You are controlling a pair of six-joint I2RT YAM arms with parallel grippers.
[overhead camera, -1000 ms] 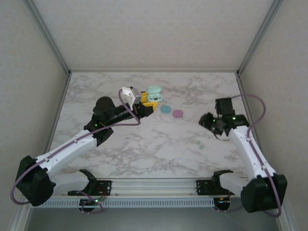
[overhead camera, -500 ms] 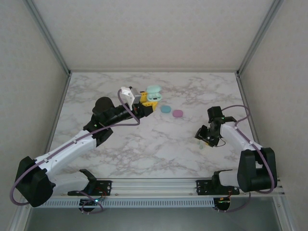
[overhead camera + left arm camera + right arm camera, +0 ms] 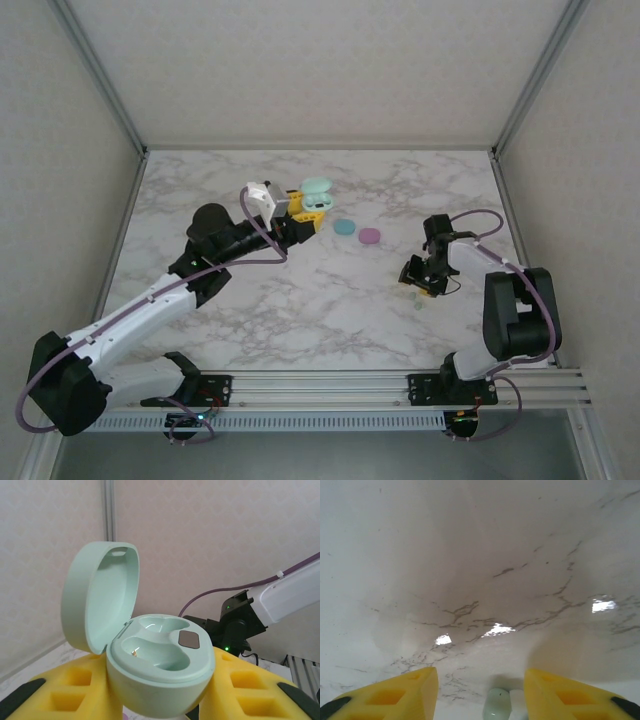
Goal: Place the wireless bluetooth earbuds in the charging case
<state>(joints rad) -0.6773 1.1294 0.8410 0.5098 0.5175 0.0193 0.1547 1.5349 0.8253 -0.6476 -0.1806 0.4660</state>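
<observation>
While left end effector (image 3: 160, 702) clamps open case (image 3: 162, 667), right end effector (image 3: 480, 690) parted over earbud (image 3: 496, 704)

An open case (image 3: 316, 195) is held up above the table (image 3: 300, 310) in the jaws of the left gripper (image 3: 306, 212), toward the back and a little left of the middle. Its lid (image 3: 100, 595) is tipped up at the left side, as seen from the left wrist. Two more cases (image 3: 344, 227) are laid side by side on the table just right of it. Farther right, the right gripper (image 3: 420, 280) is set low over the table. Earbuds (image 3: 502, 705) are seen lying on the table between its spread jaws, touched by neither.
</observation>
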